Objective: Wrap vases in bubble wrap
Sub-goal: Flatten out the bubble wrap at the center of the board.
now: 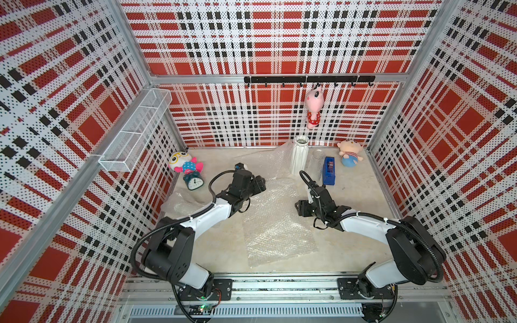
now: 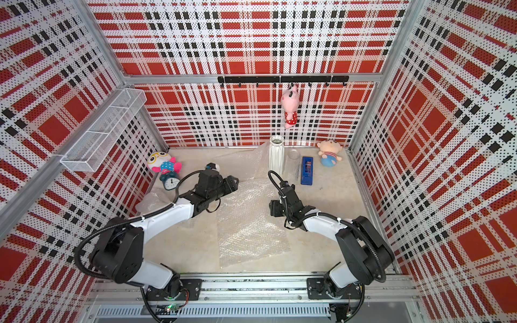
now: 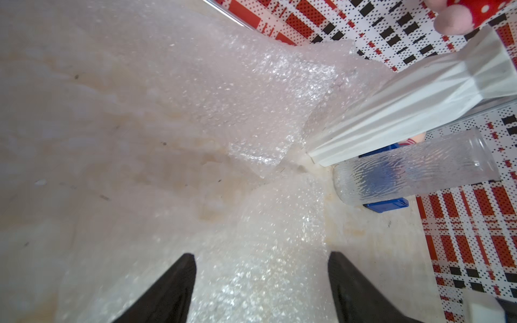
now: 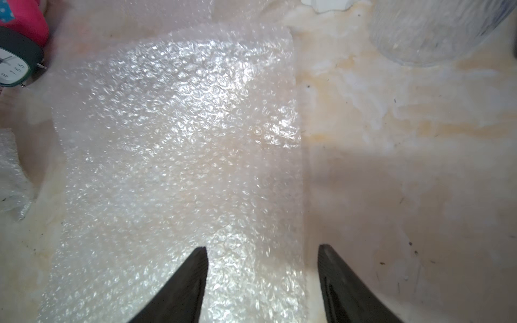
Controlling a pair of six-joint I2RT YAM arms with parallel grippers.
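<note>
While bubble wrap [image 1: 275,223] lies crinkly, ribbed vase [image 1: 300,158], glass cylinder [image 3: 414,170]

clock [image 4: 15,65] cut by edge, glass vase [image 4: 428,30] cropped

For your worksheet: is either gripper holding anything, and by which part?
Nothing is held; left gripper and right gripper are both open over the bubble wrap.

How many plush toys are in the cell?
3: glasses-wearing white-and-pink plush toy back left by the green alarm clock; pink plush toy hanging from the black hook rail; peach-and-blue plush doll back right corner. Others may be hidden.
</note>
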